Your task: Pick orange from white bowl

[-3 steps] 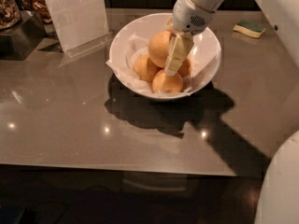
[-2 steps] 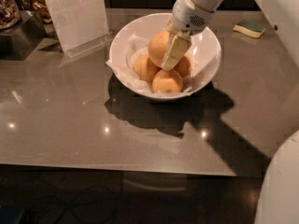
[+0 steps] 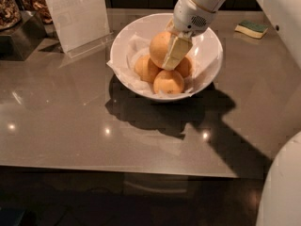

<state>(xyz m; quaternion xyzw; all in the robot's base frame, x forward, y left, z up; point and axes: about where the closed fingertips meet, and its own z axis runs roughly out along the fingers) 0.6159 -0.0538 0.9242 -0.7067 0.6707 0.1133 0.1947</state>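
The orange is the largest, palest fruit and sits on top of three smaller, deeper-orange fruits in the white bowl. The bowl is lined with crumpled white paper and stands at the middle back of the grey table. My gripper reaches down into the bowl from the upper right. One cream finger lies against the orange's right side. The other finger is hidden behind the orange. The gripper looks closed around the orange, which still rests among the fruits.
A clear sign holder stands just left of the bowl. A jar of nuts is at the far left. A green and yellow sponge lies at the back right. My white body fills the lower right corner.
The visible finger has shifted slightly left, tighter against the orange. The orange and the other fruits have hardly moved.
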